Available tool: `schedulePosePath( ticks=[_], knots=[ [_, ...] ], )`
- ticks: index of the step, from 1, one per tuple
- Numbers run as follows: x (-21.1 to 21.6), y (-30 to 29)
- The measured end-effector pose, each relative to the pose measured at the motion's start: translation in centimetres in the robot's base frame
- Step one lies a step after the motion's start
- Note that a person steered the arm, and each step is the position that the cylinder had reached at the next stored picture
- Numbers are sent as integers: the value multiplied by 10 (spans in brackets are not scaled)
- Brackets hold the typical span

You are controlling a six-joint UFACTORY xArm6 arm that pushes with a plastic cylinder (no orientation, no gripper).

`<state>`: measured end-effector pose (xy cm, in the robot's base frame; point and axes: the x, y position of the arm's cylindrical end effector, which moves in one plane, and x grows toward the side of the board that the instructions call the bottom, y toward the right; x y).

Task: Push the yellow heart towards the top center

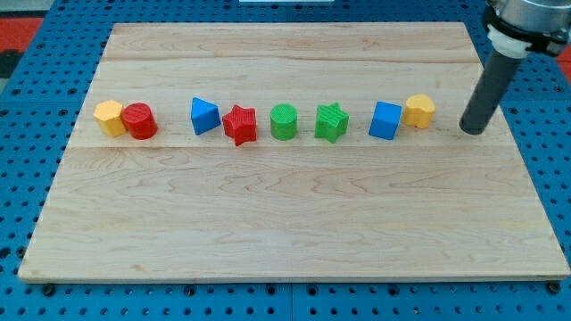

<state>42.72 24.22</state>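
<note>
Wooden board (294, 223) on blue pegboard; rod tip (473, 131) at right, near yellow heart (419, 111), not touching; no gripper.

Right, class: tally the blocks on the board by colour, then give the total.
Yellow: 2
Red: 2
Blue: 2
Green: 2
Total: 8

Single row across the board (294, 223), view's left to right: yellow block (109, 117) touching red cylinder (139, 120), blue triangle (204, 116), red star (239, 124), green cylinder (284, 121), green star (331, 121), blue cube (385, 120) touching yellow heart (418, 111). My tip (474, 130) near, right of heart.
</note>
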Motion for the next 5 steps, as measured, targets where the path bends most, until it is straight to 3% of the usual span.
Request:
schedulePosePath(
  ticks=[1,3,4,5],
  knots=[
    [-10,-28],
    [-116,-112],
    [-130,-116],
    [-129,-49]
  ],
)
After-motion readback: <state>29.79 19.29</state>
